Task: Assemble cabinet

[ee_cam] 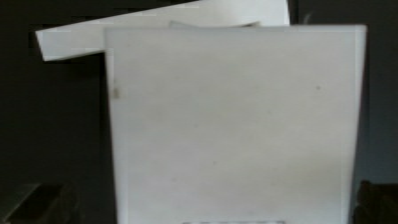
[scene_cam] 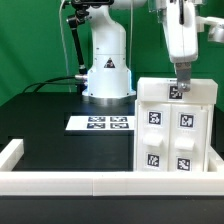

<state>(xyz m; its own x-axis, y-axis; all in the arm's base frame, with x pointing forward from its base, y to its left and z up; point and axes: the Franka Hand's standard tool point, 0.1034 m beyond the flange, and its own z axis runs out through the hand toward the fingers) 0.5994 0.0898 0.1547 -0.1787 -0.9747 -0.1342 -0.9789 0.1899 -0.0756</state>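
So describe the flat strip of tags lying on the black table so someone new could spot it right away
Start at the robot's white base at the back of the black table. Just in front of it lies the marker board, a thin flat white strip of black-and-white square tags. Unlike the tall white cabinet box standing at the exterior view's right, it lies flat and low.

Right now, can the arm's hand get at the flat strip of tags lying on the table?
Probably yes. The hand is up at the top of the white cabinet box, while the strip of tags lies bare on the black table to the exterior view's left, with nothing on it.
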